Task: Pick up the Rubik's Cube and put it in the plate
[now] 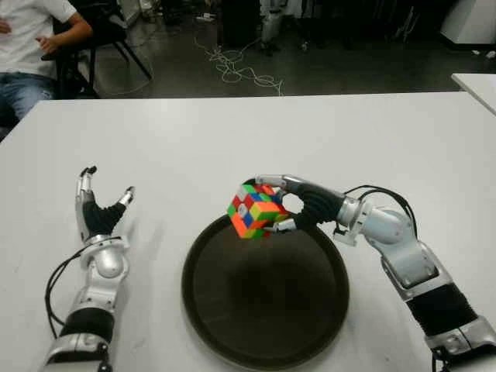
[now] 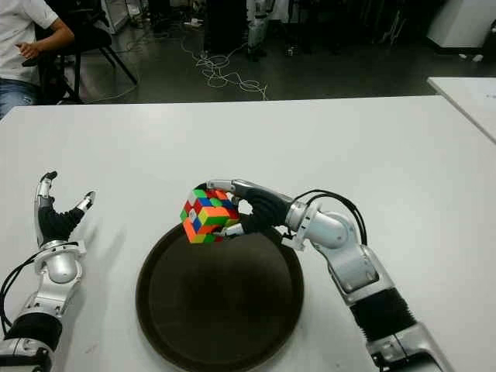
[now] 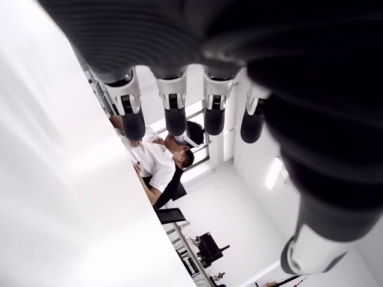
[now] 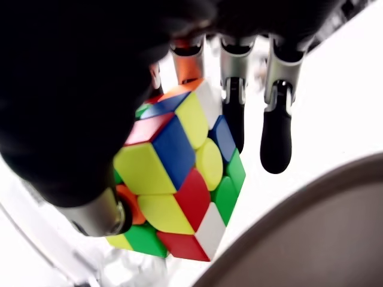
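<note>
I see glossy plastic on the Rubik's Cube [image 1: 254, 211], a dark matt plate [image 1: 265, 341], and a smooth white table [image 1: 232, 132]

Both eye views look forward and down from the head onto the white matte surface [image 1: 232, 132], sharing the round dark brown plate [image 1: 265, 310] near its front edge, slightly offset. Each wrist view sits very close behind its own robot hand, looking along the fingers.
</note>
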Action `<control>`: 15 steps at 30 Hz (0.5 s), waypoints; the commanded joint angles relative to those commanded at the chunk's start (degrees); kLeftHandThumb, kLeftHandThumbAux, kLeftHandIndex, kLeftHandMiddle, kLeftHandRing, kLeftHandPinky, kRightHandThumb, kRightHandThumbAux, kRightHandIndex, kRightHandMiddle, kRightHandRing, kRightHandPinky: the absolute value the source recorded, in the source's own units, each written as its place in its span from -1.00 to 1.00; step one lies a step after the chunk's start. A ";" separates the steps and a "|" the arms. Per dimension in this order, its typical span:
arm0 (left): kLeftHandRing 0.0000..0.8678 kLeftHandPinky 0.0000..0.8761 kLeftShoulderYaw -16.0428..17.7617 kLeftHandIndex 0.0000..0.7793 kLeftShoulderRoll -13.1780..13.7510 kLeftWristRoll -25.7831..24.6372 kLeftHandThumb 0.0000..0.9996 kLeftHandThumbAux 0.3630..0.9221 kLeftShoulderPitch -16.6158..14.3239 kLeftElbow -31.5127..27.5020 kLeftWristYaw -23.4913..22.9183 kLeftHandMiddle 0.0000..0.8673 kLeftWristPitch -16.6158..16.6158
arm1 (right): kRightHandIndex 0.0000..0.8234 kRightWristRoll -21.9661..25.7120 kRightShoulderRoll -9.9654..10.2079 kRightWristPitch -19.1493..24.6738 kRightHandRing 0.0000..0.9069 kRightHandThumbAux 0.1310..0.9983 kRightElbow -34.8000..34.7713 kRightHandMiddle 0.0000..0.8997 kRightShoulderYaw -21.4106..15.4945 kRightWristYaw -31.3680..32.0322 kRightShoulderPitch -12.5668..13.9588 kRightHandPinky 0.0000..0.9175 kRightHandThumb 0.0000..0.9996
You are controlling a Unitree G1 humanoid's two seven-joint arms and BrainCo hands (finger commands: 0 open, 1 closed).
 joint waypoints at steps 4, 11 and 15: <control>-1.00 -0.96 -0.04 -0.99 0.05 0.04 -1.00 0.25 0.01 0.07 0.00 -1.00 -0.38 | -0.54 -1.61 0.34 -2.64 -0.30 0.43 1.58 -0.37 0.16 -1.93 -0.27 -0.28 -0.72; -0.99 -0.97 -0.13 -0.98 0.17 0.25 -1.00 0.28 -0.06 0.49 0.15 -0.97 -0.60 | -0.74 -2.65 -0.61 -4.06 -0.66 0.38 2.90 -0.68 0.94 -0.95 -1.25 -0.69 -0.98; -0.96 -0.94 -0.18 -0.95 0.27 0.41 -1.00 0.30 -0.12 0.75 0.27 -0.93 -0.93 | -0.75 -3.65 -1.19 -4.28 -0.64 0.35 3.16 -0.68 1.35 -0.53 -1.65 -0.72 -1.00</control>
